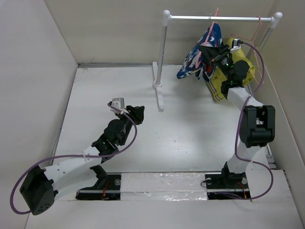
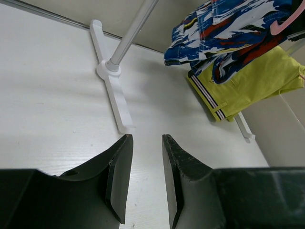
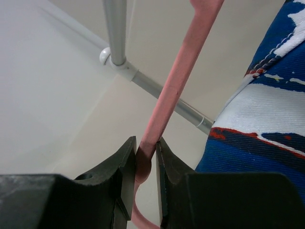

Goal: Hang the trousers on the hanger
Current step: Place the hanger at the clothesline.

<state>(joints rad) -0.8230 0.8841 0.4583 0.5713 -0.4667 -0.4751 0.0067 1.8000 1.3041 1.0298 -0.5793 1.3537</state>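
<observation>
Up at the rail [image 1: 214, 18], the right hand [image 3: 145, 143] pinched the pink hanger [image 3: 176, 86] carrying the trousers [image 3: 257, 143]; the left hand [image 2: 147, 143] hovered open above the table [image 2: 47, 95].

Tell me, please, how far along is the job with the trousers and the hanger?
Done: the trousers hang draped on the hanger at the rail. In hand: the right gripper is clamped on the hanger; the left gripper is open, empty, over the table. Left: probably only releasing the hanger.
</observation>
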